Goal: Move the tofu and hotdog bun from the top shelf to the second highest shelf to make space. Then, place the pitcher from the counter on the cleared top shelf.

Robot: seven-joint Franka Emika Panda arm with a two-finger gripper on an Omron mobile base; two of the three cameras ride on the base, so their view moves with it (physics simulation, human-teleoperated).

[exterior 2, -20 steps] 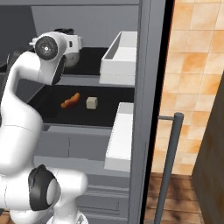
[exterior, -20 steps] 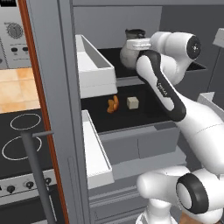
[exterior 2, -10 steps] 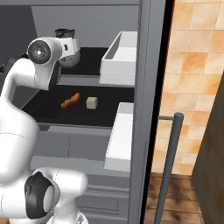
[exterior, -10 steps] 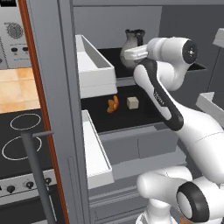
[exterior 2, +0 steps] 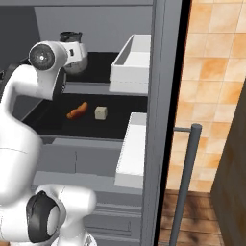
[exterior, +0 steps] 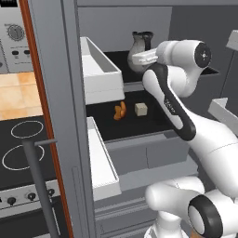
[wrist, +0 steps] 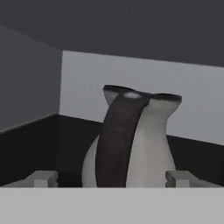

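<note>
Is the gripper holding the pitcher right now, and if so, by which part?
Nothing is held. The gripper is open, its fingers apart on either side of the pitcher, clear of its dark handle. The pitcher stands upright on the top shelf.

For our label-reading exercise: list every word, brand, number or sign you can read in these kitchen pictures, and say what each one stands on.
None can be read.
Arm: a small light mark on the black forearm band, too blurred to read.
Appliance panel: a dial and small buttons with faint marks, too small to read.
Stove knobs: no legible markings.
Pitcher, tofu, hotdog bun: no text.
</note>
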